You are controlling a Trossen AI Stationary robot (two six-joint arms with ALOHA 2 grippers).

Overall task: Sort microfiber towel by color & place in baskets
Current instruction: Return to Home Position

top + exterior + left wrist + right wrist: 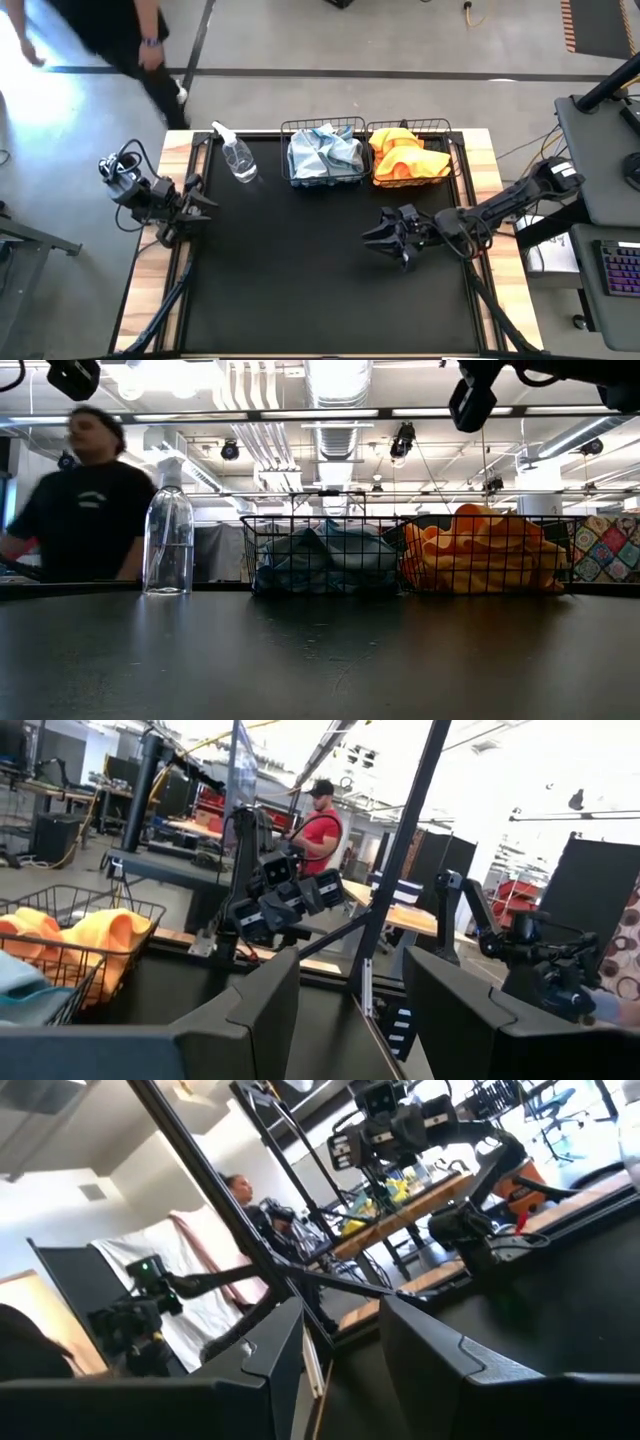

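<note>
Two black wire-mesh baskets stand side by side at the table's far edge. The left basket (325, 152) holds pale blue-grey microfiber towels (325, 558). The right basket (410, 152) holds bright orange towels (480, 550), which bulge over its rim. My right gripper (385, 236) hovers open above the black mat, nearer than the orange basket, with nothing between its fingers (340, 1315). My left gripper (198, 203) is open and empty at the table's left edge (350, 970).
A clear plastic spray bottle (236, 158) stands upright at the far left of the mat, left of the blue-grey basket. A person (120, 40) moves on the floor beyond the table's far left corner. The black mat (300, 280) lies bare in the middle and near part.
</note>
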